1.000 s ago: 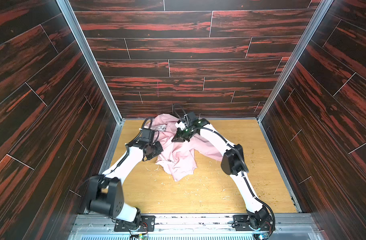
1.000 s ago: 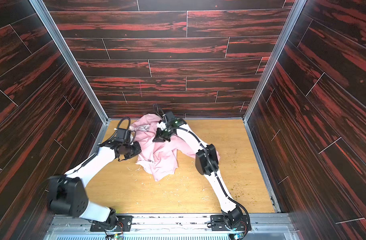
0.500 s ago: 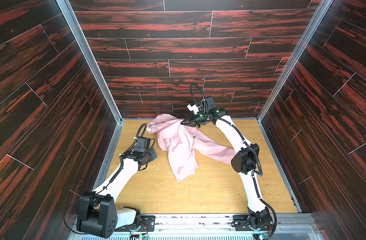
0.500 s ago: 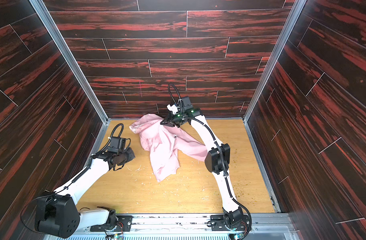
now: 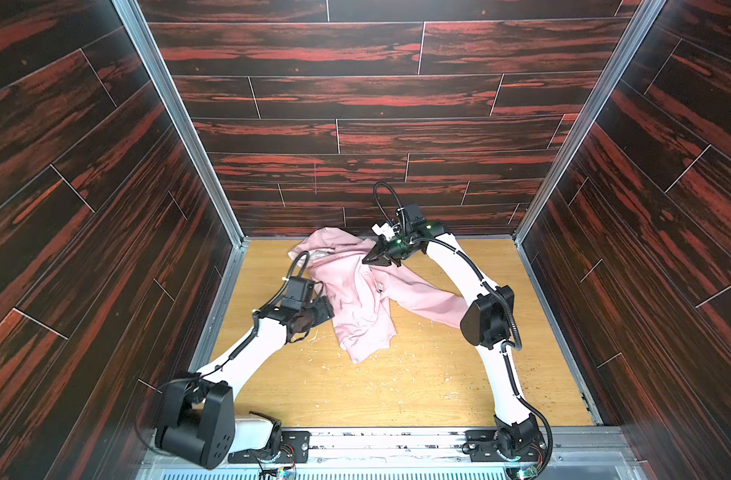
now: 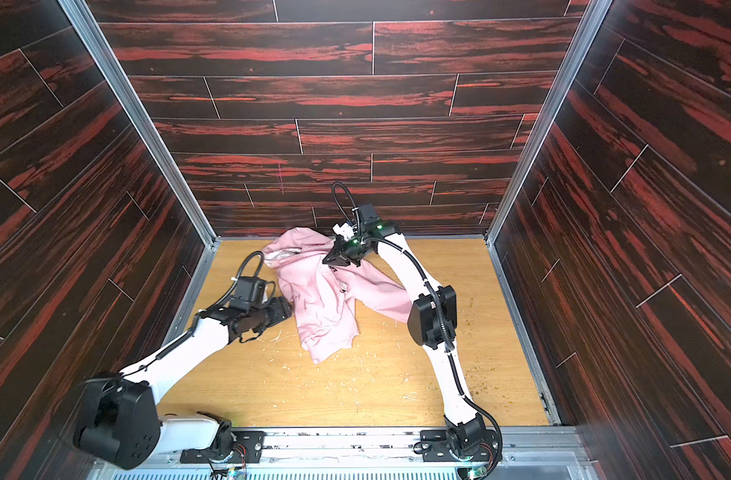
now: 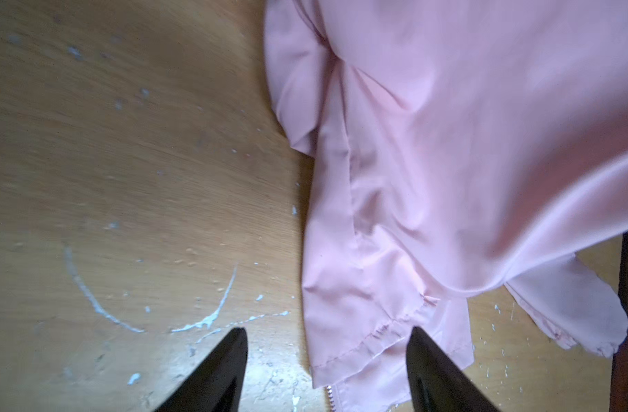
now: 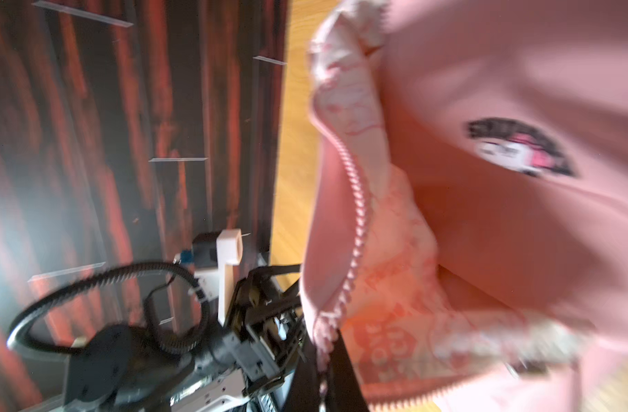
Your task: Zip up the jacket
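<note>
The pink jacket lies crumpled on the wooden table, spread from the table's middle toward 11 o'clock in both top views. One hem corner points to 6 o'clock, and a sleeve trails to 4 o'clock, ending against the right arm's elbow.

The right gripper is at the jacket's 1 o'clock edge, close to the back wall. Its fingers are together, clamped on the fabric beside the zipper, and the cloth there is lifted off the table. The right wrist view is blurred. It shows two black fingers with the line of pink zipper teeth running down between them, the front hanging open with a printed lining behind the teeth, and a dark oval logo on the outer side.

The left gripper is low at the jacket's 9 o'clock edge, just beside the cloth. In the left wrist view its fingers stand well apart – nothing is between the pads. Beyond the tips lies a stitched hem corner of the jacket, flat on the table, with the bottom end of the zipper showing under the fold. White scratches and flecks mark the wood around it
</note>
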Available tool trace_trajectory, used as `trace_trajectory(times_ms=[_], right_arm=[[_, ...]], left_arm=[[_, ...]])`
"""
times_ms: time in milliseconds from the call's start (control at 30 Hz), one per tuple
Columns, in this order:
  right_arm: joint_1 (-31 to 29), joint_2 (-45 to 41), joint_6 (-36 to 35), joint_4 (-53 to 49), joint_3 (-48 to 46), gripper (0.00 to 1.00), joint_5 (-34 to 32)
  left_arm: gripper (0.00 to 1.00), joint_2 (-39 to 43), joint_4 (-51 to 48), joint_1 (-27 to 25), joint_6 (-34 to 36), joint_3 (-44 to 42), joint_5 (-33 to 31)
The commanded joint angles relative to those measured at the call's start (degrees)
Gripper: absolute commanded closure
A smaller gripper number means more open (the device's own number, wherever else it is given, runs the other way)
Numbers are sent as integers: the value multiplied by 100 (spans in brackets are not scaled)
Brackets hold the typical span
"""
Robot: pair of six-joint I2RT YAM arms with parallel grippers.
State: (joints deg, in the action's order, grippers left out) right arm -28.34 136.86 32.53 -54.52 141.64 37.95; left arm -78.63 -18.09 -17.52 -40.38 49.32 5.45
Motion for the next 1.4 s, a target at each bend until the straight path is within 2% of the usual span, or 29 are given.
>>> trace_trajectory(times_ms=[0,133,233,367,467,567,800,933,1133,1267,1367], right_arm=[[237,401,-59,-1047,552,100,-1040],[386,611,-59,-1345,576,100,-1594],[425,658,-81,-1310,574,99,-1615],[434,679,-158,-1184,575,76,-1497],[434,682,-351,-1244,523,64,-1522],[434,623,-612,-1352,337,59,-1688],[434,113,-1042,-1042,-786,57,-2208],[441,-129,-1091,-811,-1422,55,-2306],[437,-493,-1083,-479,-2081,55,-2407],[443,-766,-1032,-309,-2349,55,-2398],[461,-944,-987,-202,-2572,56,-2398]], left_arm=[[26,-429,191,-266,21,321,88],[25,-1023,117,-565,179,917,-31],[25,-1490,-10,-784,394,1462,-145],[24,-2101,-312,-1078,749,2247,-325],[24,-2566,-544,-1238,945,2712,-442],[24,-2896,-662,-1304,1049,2994,-449],[29,-3397,-697,-1349,1041,3156,-344],[42,-3604,-730,-1360,967,3215,-274],[81,-3608,-857,-1359,881,3358,-360],[100,-3550,-1065,-1338,883,3548,-531],[100,-3433,-1177,-1303,878,3561,-624]])
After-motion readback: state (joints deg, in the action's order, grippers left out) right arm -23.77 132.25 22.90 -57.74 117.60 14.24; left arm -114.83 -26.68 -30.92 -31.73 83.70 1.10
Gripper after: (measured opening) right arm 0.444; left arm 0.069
